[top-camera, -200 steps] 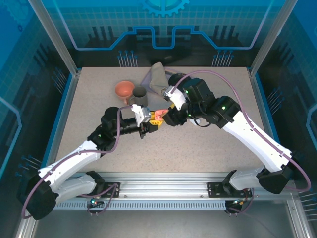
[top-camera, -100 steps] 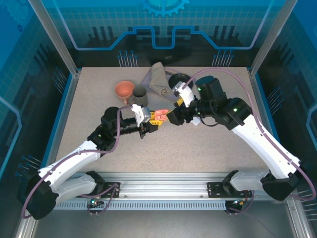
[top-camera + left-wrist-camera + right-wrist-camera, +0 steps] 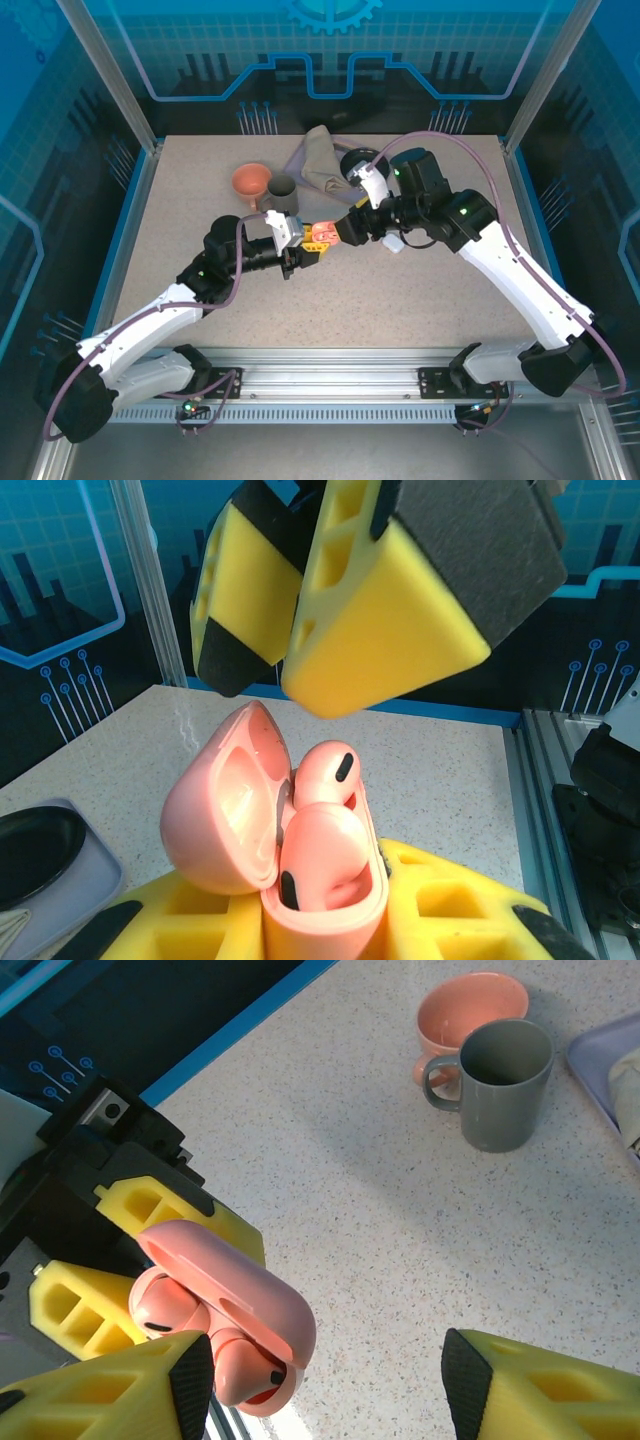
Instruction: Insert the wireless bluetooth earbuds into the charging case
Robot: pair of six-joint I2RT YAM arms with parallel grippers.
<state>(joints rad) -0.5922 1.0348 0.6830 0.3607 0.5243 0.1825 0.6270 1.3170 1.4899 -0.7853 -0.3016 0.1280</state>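
Note:
The salmon-pink charging case [image 3: 325, 905] stands upright with my left gripper [image 3: 320, 925] shut on its lower body. Its lid [image 3: 220, 805] hangs open to the left. Two salmon-pink earbuds [image 3: 325, 770] [image 3: 320, 850] sit in its wells, black tips showing. My right gripper [image 3: 278, 685] hovers just above the case, open and holding nothing. From the right wrist, the case [image 3: 235, 1300] lies by the left finger of my right gripper [image 3: 325, 1390], not between the pads. From above, both grippers [image 3: 303, 247] [image 3: 345, 230] meet at the case [image 3: 321, 232] mid-table.
A salmon cup [image 3: 251, 180] and a grey mug [image 3: 283, 193] stand just behind the left gripper. A grey cloth [image 3: 318, 160] lies on a tray at the back. A small white object [image 3: 393, 243] rests on the table under the right arm.
My right gripper has opened and its arm has moved only slightly, staying close to the case. The left arm has held still with the case.

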